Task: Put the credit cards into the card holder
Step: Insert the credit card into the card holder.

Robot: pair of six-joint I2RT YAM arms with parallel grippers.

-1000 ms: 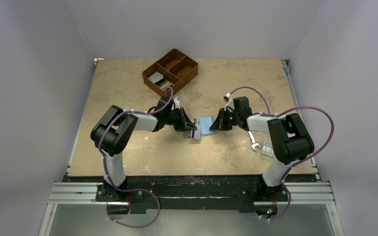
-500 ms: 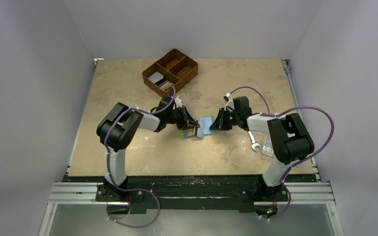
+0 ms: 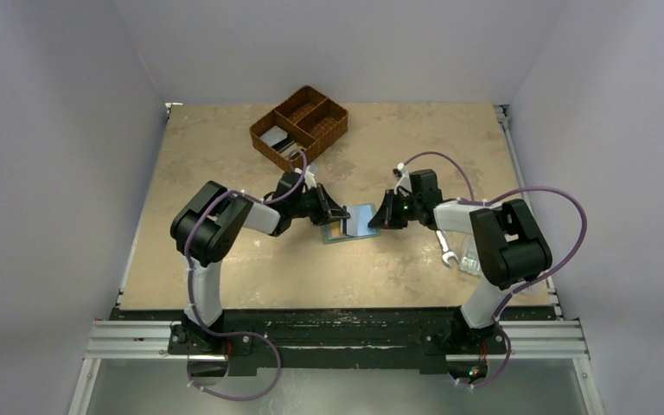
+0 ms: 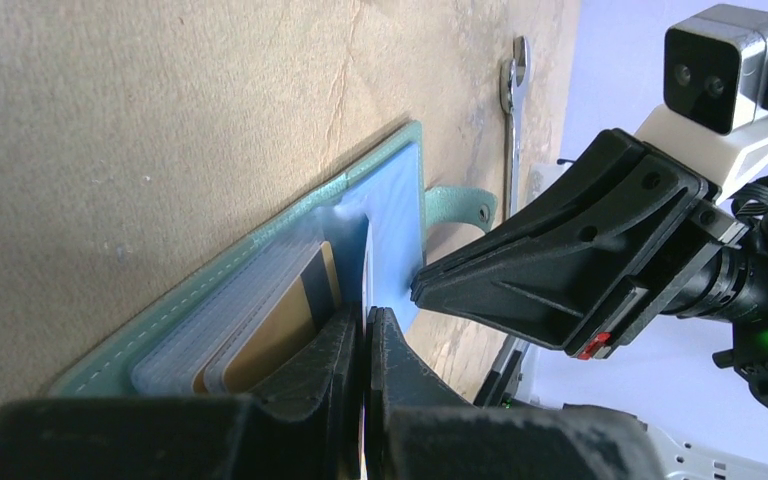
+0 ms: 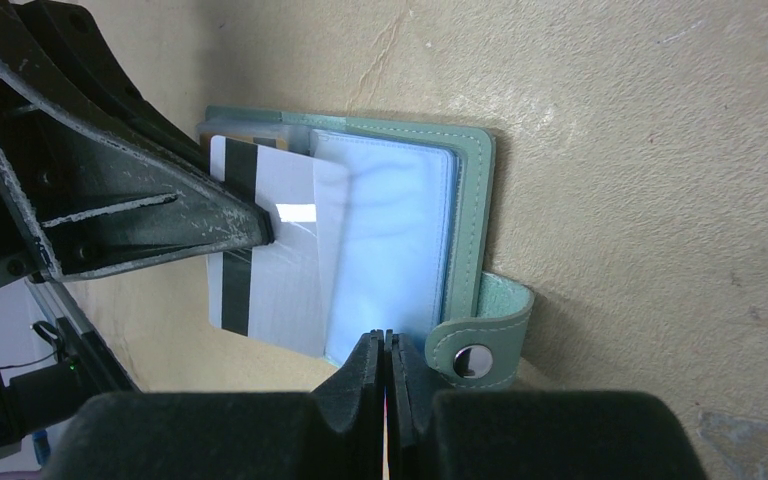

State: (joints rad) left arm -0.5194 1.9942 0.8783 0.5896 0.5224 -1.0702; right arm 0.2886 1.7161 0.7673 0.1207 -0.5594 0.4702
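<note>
My left gripper [image 4: 366,335] pinches a white credit card [image 5: 265,280], partly slid into the card holder [image 5: 472,215] on the table [image 5: 660,150]; my right gripper [image 5: 388,352] clamps the holder's edge [image 5: 390,240].

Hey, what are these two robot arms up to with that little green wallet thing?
They are filling a card holder that lies open on the table. The left gripper pinches a white card with a black stripe, one end tucked under a clear sleeve of the holder. The right gripper is closed on the holder's edge near its snap tab, apparently to steady it. The card is only partly in.
</note>
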